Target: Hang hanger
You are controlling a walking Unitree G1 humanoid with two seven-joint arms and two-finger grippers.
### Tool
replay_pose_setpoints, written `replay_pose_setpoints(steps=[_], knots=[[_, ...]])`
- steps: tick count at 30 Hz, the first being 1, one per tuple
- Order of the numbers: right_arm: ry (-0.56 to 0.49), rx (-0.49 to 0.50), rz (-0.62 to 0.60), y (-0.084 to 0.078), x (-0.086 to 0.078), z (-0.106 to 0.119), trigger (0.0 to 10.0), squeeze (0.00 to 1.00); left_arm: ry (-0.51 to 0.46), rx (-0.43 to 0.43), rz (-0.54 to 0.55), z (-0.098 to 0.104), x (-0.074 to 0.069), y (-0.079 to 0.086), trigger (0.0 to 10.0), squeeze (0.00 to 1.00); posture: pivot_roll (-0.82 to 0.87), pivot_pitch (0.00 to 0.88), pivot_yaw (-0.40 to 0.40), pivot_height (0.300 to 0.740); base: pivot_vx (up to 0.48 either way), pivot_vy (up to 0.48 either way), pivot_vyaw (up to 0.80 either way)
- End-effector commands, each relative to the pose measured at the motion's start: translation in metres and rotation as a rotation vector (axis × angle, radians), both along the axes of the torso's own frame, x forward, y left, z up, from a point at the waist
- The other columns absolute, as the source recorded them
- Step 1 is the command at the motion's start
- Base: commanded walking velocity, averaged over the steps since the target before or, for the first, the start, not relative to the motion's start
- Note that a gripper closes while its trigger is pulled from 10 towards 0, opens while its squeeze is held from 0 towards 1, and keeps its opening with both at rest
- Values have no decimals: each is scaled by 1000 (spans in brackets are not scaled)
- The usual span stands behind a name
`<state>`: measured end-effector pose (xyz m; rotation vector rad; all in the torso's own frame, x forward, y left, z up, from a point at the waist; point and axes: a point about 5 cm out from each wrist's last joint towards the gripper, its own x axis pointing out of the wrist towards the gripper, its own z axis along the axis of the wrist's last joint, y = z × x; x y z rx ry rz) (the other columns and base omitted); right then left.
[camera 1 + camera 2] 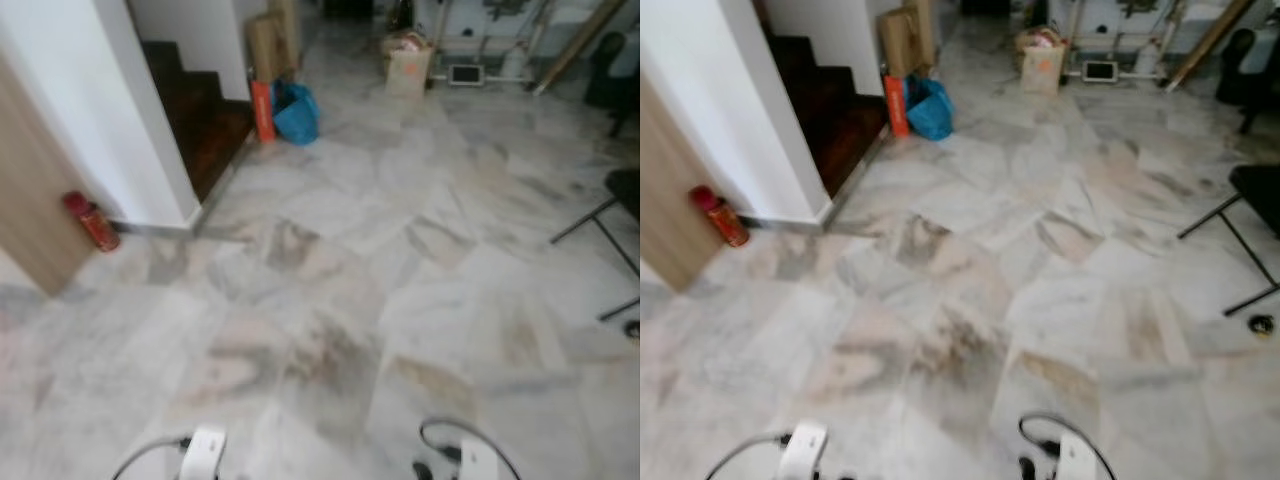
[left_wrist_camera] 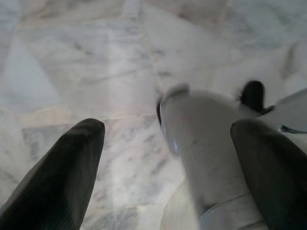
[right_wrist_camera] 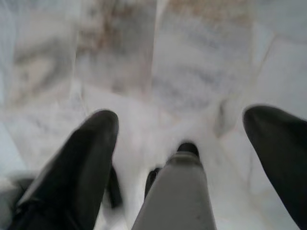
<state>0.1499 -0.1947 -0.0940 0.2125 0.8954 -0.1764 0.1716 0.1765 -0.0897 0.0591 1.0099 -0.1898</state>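
Note:
I am over a marble floor (image 1: 340,290) in a blurred picture. Both arms hang low, with their pale wrists at the bottom edge of the eye views: the left arm (image 1: 203,455) and the right arm (image 1: 478,462). My left gripper (image 2: 168,127) is open, its black fingers (image 2: 62,177) wide apart with only the floor and my own grey leg (image 2: 201,158) beyond them. My right gripper (image 3: 182,117) is also open and holds nothing, pointing down at the floor and my other leg (image 3: 177,196).
A white wall corner (image 1: 140,120) and a wooden panel (image 1: 35,200) stand at the left, with a red fire extinguisher (image 1: 92,221) at their foot. Dark stairs (image 1: 205,120), a blue bag (image 1: 296,113) and cardboard boxes (image 1: 408,68) lie ahead. Black chair legs (image 1: 610,230) are at the right.

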Motion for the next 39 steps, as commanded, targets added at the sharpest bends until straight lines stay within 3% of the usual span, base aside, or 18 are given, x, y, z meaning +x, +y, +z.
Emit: replay_pose_setpoints(steps=[1,39], knots=[[10,17,-3,5,-2,-2,10000,0,-15,26,-4,3,6,8,10000,0,-23,0,38,740,-307,0,0],[31,13,-2,3,-4,-3,10000,0,-16,24,-11,4,8,1,10000,0,-25,0,38,740,-328,0,0]])
